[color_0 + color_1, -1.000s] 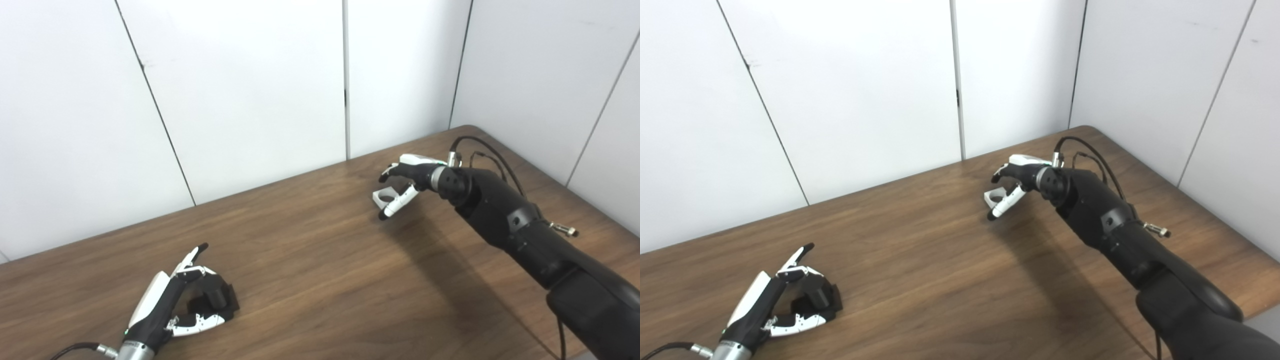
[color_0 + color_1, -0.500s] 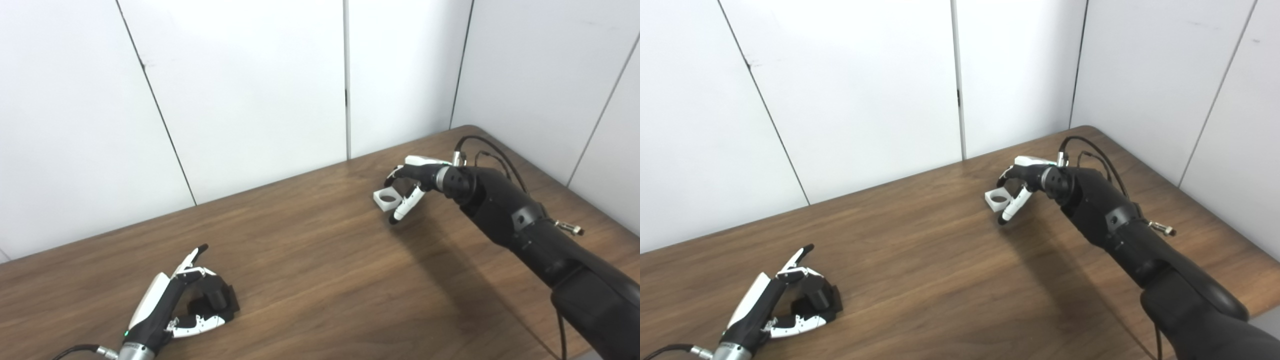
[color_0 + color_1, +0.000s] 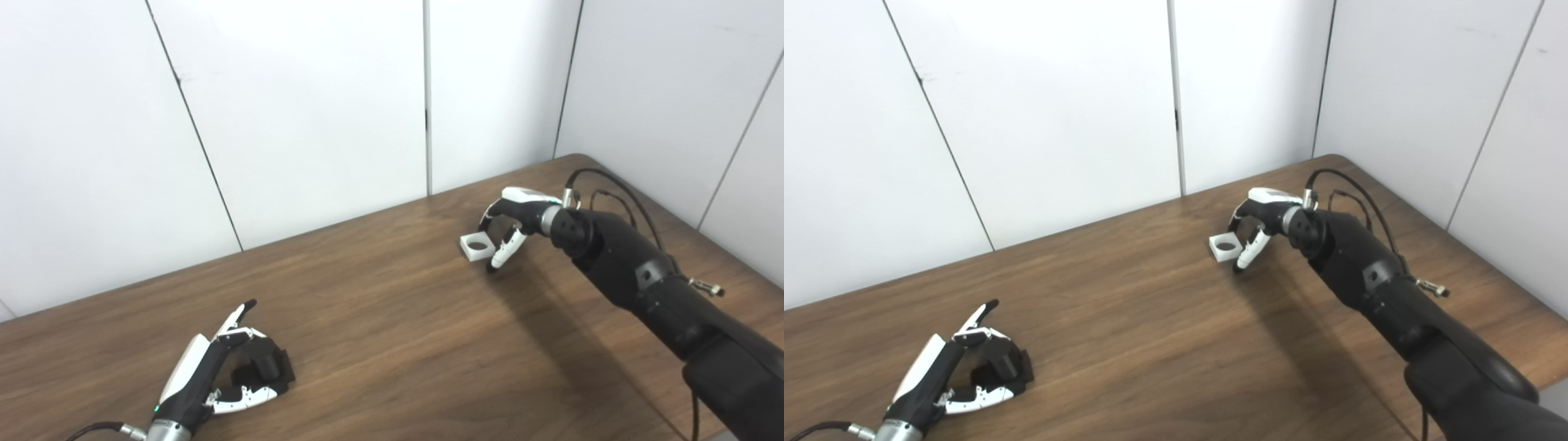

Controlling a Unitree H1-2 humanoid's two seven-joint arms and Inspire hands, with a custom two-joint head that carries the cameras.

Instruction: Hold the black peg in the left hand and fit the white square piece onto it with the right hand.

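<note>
On the table [image 3: 392, 331], one peg [image 3: 264, 366] sits between the left hand's [image 3: 208, 376] curled fingers; one square piece [image 3: 477, 247] (round-holed) lies just beside the right hand [image 3: 511, 223], fingers spread, holding nothing.

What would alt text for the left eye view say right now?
The right hand curls its fingers around the white square piece lying on the wooden table near the far edge. The left hand rests at the near left, cupped around the black peg.
</note>
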